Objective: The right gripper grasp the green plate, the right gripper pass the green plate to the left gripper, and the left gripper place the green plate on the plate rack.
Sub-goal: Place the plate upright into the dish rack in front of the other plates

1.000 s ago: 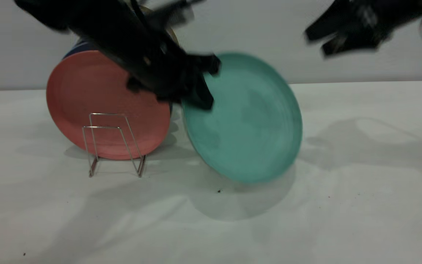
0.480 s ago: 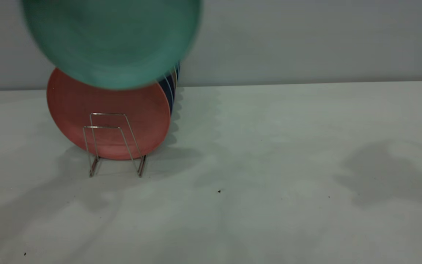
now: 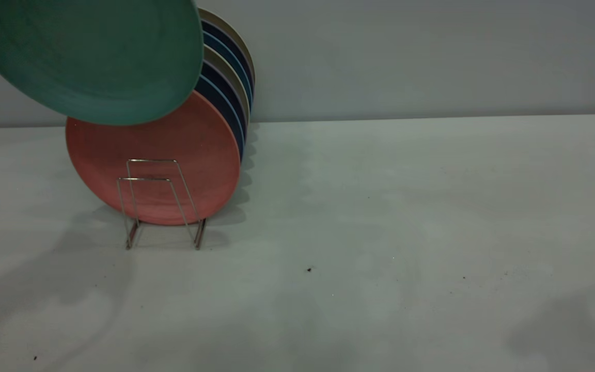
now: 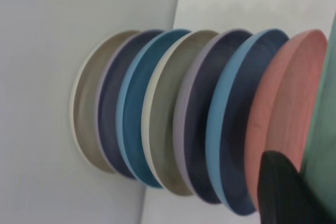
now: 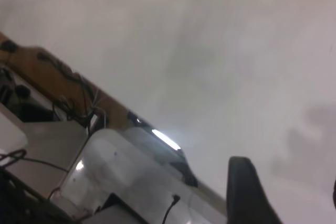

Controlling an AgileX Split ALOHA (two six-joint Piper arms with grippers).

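The green plate hangs tilted in the air at the upper left, above the salmon-pink plate that stands at the front of the plate rack. No arm shows in the exterior view. In the left wrist view my left gripper is shut on the green plate. One black finger presses its near face, and the other finger is hidden behind it. In the right wrist view my right gripper is open and empty, over bare table.
Behind the pink plate the rack holds several upright plates in blue, navy and beige, also seen edge-on in the left wrist view. A grey wall stands close behind. The white table spreads to the right of the rack.
The green plate has gone from low at the table's middle up and left to above the rack. Both arms have left the exterior view.
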